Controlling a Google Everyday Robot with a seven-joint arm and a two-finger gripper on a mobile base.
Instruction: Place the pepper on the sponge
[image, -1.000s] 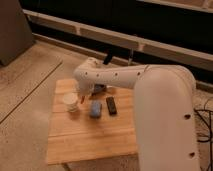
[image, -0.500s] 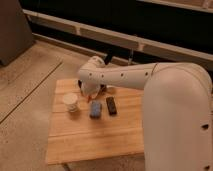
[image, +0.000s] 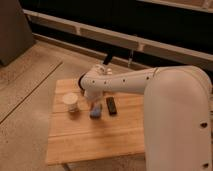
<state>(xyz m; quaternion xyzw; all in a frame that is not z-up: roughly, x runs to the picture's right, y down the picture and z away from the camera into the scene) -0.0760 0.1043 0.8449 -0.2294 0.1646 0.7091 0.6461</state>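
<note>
"Pepper — can you spot it? I can't; the end of the arm covers the patch of table right beside the sponge (image: 95, 110)."

"Same here, it's hidden from this side. The sponge is easy, though: a blue-grey block lying flat near the middle of the wooden table (image: 90, 144)."

"And the gripper (image: 88, 96)?"

"Down low over the boards, tucked under the bend of the white arm (image: 130, 80), in between the pale cup (image: 70, 102) and the sponge and just up-left of the sponge. Its fingers are drawn tight together (whether anything sits between them, I cannot tell)."

"What's around them?"

"The cup stands upright on the left, close to the gripper. On the other side a black bar (image: 111, 105) lies flat just beside the sponge, roughly parallel with it, with a thin strip of wood between the two."

"And further out?"

"The arm sweeps in from the right — a big white shell fills that whole corner. The table sits on a speckled floor (image: 25, 90), and a dark wall with a pale rail (image: 100, 35) runs behind."
</note>
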